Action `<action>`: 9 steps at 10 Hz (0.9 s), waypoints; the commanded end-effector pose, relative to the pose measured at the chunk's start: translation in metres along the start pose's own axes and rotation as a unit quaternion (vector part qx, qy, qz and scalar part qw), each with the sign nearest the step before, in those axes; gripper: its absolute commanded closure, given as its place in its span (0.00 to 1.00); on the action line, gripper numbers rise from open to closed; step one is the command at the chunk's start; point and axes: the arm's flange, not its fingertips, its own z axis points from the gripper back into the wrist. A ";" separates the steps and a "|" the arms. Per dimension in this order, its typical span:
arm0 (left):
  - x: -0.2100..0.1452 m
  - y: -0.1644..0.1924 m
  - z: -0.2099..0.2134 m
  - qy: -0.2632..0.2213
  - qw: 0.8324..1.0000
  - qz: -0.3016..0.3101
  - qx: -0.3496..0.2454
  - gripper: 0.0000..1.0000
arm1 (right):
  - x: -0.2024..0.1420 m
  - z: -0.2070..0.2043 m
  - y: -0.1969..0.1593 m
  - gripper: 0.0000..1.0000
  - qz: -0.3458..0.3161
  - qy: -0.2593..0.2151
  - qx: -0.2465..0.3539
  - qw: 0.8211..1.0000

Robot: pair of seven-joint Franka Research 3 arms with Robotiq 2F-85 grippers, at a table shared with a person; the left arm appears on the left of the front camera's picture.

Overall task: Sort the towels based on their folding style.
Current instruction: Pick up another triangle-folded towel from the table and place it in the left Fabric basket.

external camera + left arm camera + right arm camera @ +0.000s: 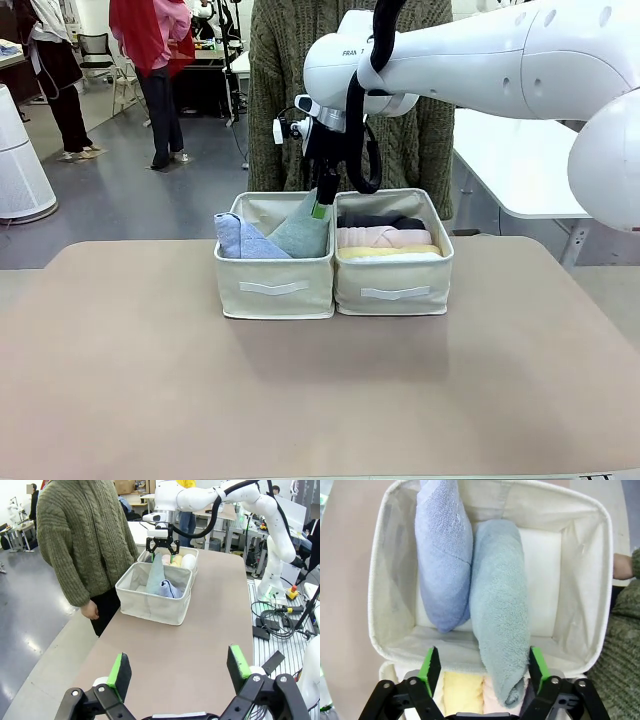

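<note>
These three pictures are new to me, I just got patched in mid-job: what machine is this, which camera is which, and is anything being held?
Two white robot arms share a table with a person in a green sweater. The front picture looks across the table from the robot's side. The other two come from cameras on each arm's wrist. Two beige fabric bins stand side by side: the left bin holds a light blue towel and a grey-teal towel, both cone-shaped; the right bin holds rolled towels. The right gripper hangs open over the left bin, its fingers either side of the grey-teal towel's end, not squeezing it. The left gripper is open, holding nothing.
</note>
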 end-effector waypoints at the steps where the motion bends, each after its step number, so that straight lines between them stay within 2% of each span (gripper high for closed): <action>1: 0.001 -0.002 0.001 -0.006 1.000 -0.003 0.003 0.00 | 0.005 0.005 -0.009 0.00 0.007 0.000 0.006 1.000; 4: 0.001 -0.002 0.001 -0.006 1.000 -0.003 0.003 0.00 | 0.005 0.015 -0.006 0.00 0.005 0.001 -0.004 1.000; 9: 0.001 -0.002 0.001 -0.006 1.000 -0.003 0.003 0.00 | 0.011 0.084 0.031 0.00 0.004 0.019 -0.054 0.998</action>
